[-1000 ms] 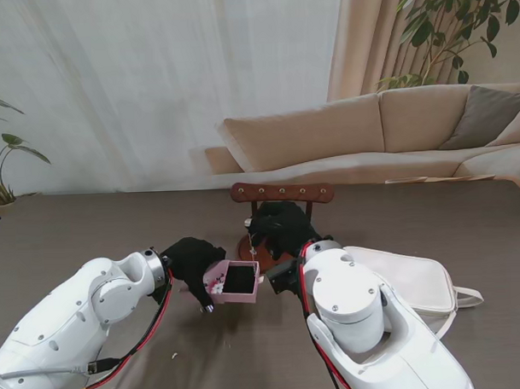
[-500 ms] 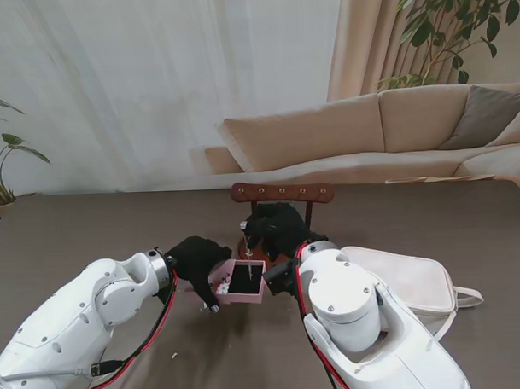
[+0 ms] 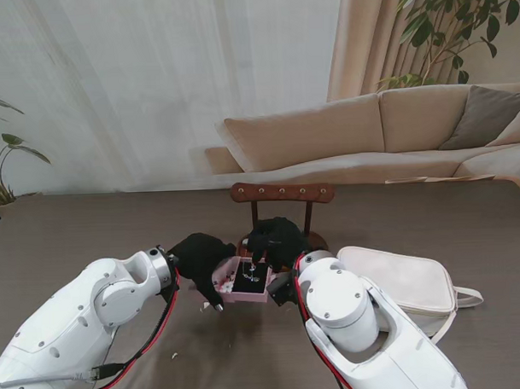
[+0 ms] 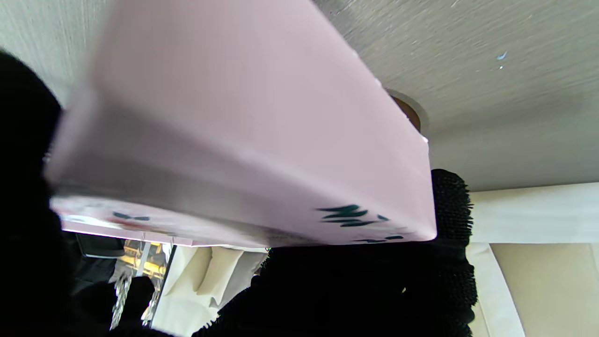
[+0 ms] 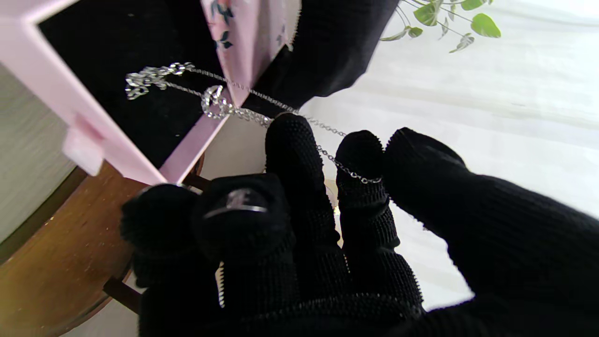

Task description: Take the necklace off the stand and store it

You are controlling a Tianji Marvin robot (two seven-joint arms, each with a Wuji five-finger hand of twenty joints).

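Item: necklace [image 5: 220,105], silver chain with small ring pendant. Location: partly laid on the black lining of the pink box [image 3: 248,280]; the far end of the chain runs over the box rim and across the right hand's fingers [image 5: 292,154]. A second ago the box showed a bare black interior; the chain now glints inside it in the stand view.

Item: pink box, open, printed with a dark leaf pattern. Held off the worktop [image 3: 90,234] by the left hand [image 3: 198,256], whose gloved fingers are clamped on its sides. It has shifted right over the last second, toward the wooden stand [image 3: 281,194], and now sits just in front of the stand's base.

Item: right hand [image 3: 277,237], black glove. Fingers close together with the chain draped across two of them; whether it is pinched or merely resting there cannot be told. It has come down over the box.

Item: wooden stand, bar with pegs. No chain is visible on it.

Item: cream bag [image 3: 417,279], right of the arms, untouched.

Status, as judged: removal done, storing mostly done. Remaining: release the trailing chain into the box without snagging the glove's knit.
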